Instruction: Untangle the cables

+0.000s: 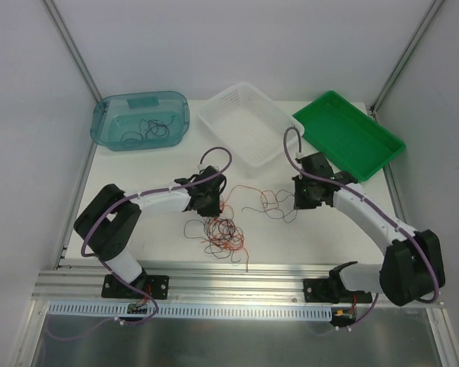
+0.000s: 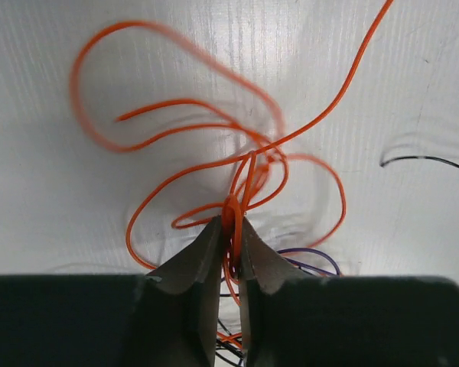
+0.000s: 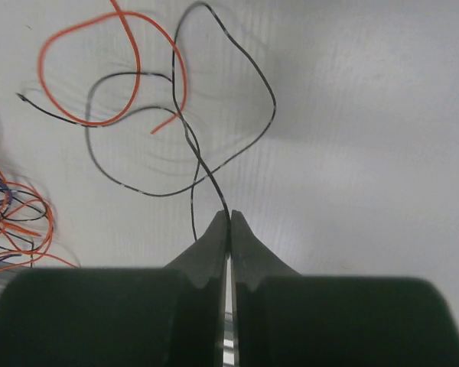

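Observation:
A tangle of thin orange, black and purple cables [image 1: 222, 233] lies on the white table in front of the arms. My left gripper [image 1: 213, 200] is shut on a bunch of orange cable strands [image 2: 233, 210], whose loops spread above the fingertips in the left wrist view. My right gripper [image 1: 300, 200] is shut on a thin black cable [image 3: 214, 183], which loops away over the table and crosses an orange cable [image 3: 107, 46]. Loose strands [image 1: 271, 202] lie between the two grippers.
A teal bin [image 1: 141, 119] with black cables inside stands at the back left. A white basket [image 1: 249, 126] stands at the back middle and a green tray [image 1: 350, 134] at the back right. The table's front edge runs along the rail [image 1: 237, 271].

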You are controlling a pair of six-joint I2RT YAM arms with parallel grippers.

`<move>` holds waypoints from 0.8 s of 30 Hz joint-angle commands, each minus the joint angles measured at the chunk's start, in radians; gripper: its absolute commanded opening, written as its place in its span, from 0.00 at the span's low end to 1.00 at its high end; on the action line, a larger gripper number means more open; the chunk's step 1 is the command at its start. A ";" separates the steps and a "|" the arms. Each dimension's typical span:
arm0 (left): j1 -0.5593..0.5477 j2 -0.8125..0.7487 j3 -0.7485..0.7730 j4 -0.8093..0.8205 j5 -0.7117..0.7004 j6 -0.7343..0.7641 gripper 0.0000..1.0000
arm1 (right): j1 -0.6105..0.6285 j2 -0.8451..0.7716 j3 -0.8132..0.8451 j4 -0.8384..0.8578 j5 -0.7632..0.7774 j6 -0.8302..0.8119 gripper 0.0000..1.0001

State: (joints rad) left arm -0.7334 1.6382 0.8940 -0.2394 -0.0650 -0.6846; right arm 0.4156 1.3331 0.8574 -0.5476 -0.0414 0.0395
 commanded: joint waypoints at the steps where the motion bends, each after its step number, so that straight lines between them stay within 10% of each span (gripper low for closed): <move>1: 0.000 0.009 -0.039 -0.014 -0.038 -0.013 0.10 | -0.015 -0.165 0.191 -0.205 0.141 -0.032 0.01; 14: 0.215 -0.201 -0.213 -0.018 -0.018 0.028 0.00 | -0.121 -0.282 0.894 -0.466 0.346 -0.142 0.01; 24: 0.328 -0.254 -0.284 -0.008 0.045 0.025 0.00 | -0.241 -0.241 0.974 -0.367 0.439 -0.207 0.01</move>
State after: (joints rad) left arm -0.4210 1.3975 0.6411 -0.1890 -0.0261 -0.6872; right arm 0.2127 1.0573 1.8194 -0.9516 0.3634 -0.1257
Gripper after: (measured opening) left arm 0.020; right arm 0.019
